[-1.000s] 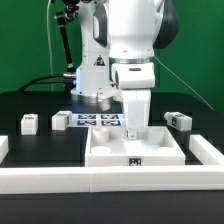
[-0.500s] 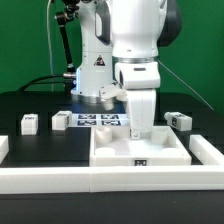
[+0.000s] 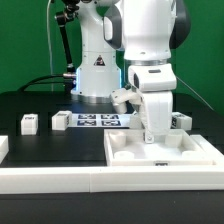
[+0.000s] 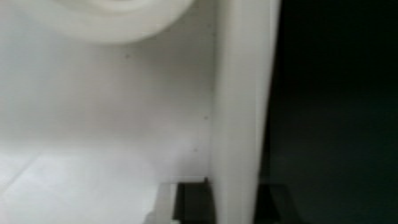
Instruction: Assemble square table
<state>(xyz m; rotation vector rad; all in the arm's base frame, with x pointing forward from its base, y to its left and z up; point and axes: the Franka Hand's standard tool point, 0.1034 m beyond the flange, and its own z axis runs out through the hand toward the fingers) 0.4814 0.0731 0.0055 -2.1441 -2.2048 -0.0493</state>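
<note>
The white square tabletop [image 3: 190, 158] lies upside down at the exterior view's right, against the front rail, with its tag on the front wall. My gripper [image 3: 155, 135] reaches straight down onto its far rim and is shut on it. In the wrist view the rim [image 4: 246, 100] runs between my two dark fingers [image 4: 192, 203], with the gripper [image 4: 240, 205] closed around it; the tabletop's inner face [image 4: 107, 120] and a round corner socket [image 4: 125, 15] show beside it. Two small white legs [image 3: 29, 123] [image 3: 60, 120] lie at the left, and another [image 3: 181, 120] lies behind the arm.
The marker board [image 3: 98, 120] lies flat in front of the robot base. The long white border rail [image 3: 70, 180] runs along the table's front, with short side pieces at the far left [image 3: 3, 148] and right [image 3: 215, 150].
The tabletop has slid toward the exterior view's right, held by my gripper, which moved with it. The legs and marker board have not moved.
</note>
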